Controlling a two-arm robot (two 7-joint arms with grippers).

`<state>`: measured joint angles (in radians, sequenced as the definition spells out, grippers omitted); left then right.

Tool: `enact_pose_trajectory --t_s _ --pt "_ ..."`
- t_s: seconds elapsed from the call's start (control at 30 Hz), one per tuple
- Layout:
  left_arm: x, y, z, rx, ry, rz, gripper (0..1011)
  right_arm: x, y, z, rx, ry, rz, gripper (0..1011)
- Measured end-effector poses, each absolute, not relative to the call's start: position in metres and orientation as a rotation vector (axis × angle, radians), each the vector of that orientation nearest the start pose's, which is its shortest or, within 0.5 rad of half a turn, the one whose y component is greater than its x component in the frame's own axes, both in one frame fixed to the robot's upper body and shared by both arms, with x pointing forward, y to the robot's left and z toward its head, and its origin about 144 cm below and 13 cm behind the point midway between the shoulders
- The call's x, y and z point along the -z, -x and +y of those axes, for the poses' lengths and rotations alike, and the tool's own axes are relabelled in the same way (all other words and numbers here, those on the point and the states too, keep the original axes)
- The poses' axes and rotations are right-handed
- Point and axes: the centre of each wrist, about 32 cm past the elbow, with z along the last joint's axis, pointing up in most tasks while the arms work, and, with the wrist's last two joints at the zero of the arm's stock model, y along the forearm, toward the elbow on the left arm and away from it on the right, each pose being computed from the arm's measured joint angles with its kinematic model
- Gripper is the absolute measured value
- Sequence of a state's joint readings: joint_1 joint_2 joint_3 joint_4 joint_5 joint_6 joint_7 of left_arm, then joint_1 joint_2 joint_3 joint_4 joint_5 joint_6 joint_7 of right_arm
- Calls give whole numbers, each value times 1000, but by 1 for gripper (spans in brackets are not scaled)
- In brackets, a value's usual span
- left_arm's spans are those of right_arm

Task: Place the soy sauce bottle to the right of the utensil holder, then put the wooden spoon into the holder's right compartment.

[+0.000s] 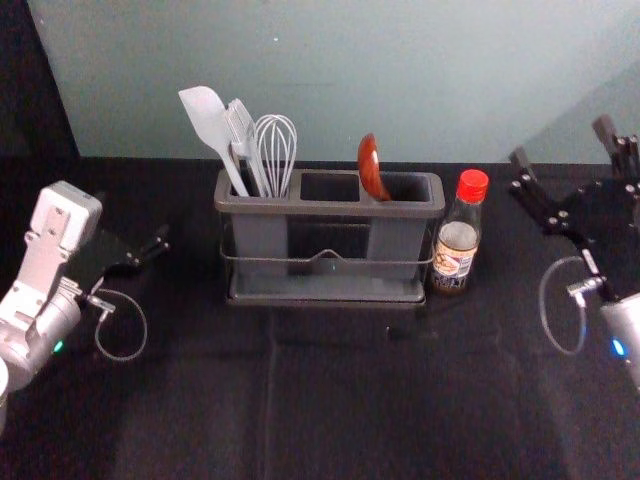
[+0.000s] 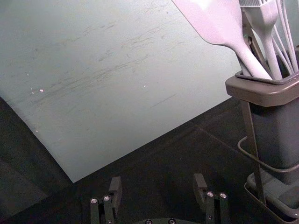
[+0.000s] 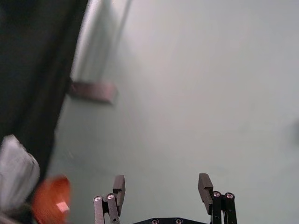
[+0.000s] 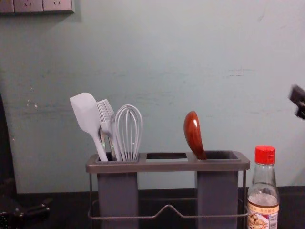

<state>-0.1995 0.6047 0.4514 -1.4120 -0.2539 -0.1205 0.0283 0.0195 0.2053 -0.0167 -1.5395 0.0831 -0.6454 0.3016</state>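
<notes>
utensil holder (image 1: 330,208) right: wooden spoon (image 1: 372,170) | left: spatula (image 1: 208,122), brush (image 1: 242,128), whisk (image 1: 277,145) | soy bottle (image 1: 457,240): capped

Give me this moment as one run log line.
soy sauce bottle: right of utensil holder | wooden spoon: in right compartment | left hand: open, left of holder | right hand: open, right of bottle

No text is readable, even on the bottle (image 4: 263,202).

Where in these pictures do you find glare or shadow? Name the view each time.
Chest view: a bright glint on the wooden spoon; left wrist view: a pale highlight on the spatula; head view: a soft slanting shadow on the wall, at right.
</notes>
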Motion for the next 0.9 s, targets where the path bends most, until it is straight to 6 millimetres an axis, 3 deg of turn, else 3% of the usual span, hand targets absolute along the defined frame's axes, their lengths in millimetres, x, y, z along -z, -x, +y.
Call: enact_pose_trajectory --t_s 0.23,0.47,0.9 --pt "-1140 -489 310 -1248 -304 -285 1005 -1143 -458 -308 1318 -62 -538 1002" --pt "-1140 -489 310 -1248 -304 -285 1005 -1138 -458 -316 1366 82 -414 1002" --pt "-1140 -489 310 -1248 -304 -285 1005 -1126 -494 -316 1344 225 -353 1002"
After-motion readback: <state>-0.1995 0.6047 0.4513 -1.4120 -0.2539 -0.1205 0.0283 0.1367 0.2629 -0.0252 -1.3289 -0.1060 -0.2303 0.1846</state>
